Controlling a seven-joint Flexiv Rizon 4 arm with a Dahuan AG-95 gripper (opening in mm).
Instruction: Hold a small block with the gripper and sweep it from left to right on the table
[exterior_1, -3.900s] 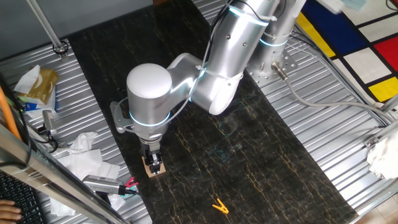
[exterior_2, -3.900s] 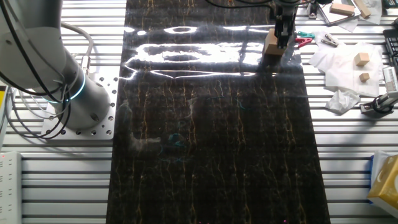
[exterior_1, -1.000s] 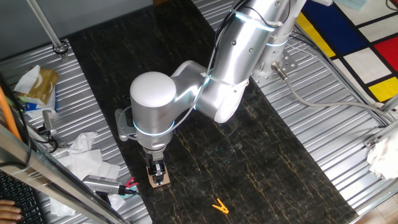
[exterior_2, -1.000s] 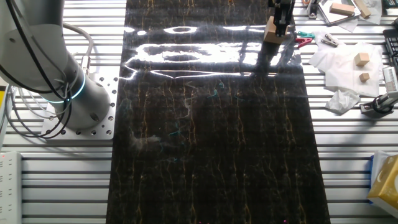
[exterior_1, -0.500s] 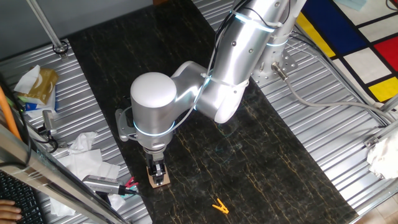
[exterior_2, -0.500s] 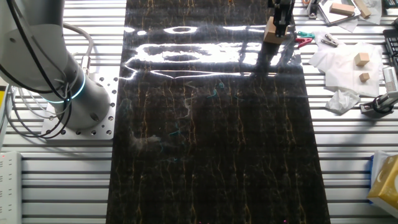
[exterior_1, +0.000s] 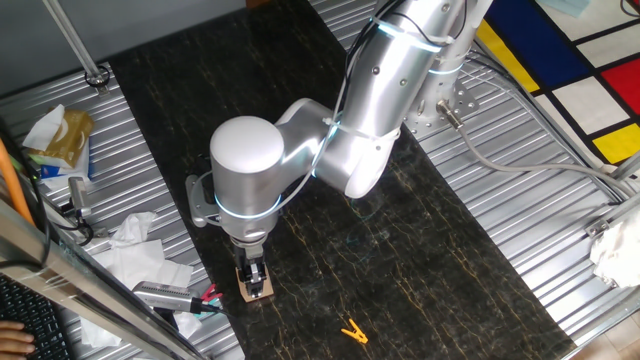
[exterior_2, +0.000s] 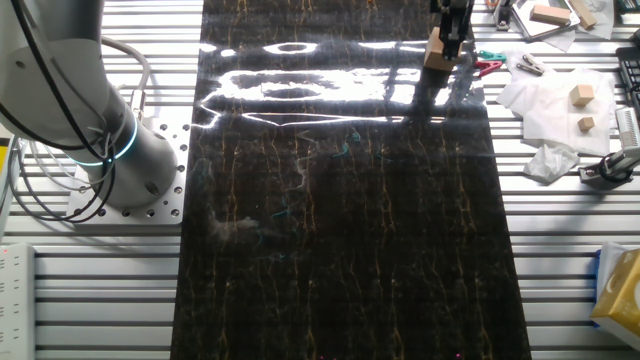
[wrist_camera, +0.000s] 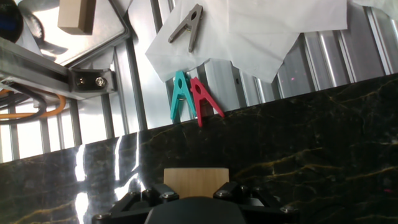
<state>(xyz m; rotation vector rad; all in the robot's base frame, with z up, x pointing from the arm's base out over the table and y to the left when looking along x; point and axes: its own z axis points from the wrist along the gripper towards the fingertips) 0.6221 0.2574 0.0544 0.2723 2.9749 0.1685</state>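
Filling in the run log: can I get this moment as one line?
hand: shut on small block | block: at table edge, by teal and red clips | sweep: not visibly begun

Silver arm bent over, wrist vertical; gripper (exterior_1: 256, 281) pointing down, 2 fingers clamped on small block (exterior_1: 258, 291).

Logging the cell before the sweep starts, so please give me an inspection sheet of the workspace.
Surface: black marble table, glare at its far end.
Job's things: small block at the table's edge.
Clutter: yellow clip on the table; teal clip and red clip at the edge; crumpled paper.
Grippers: gripper shut on the block.
Cables: grey cable across the ribbed metal.
Surroundings: the arm's own base.
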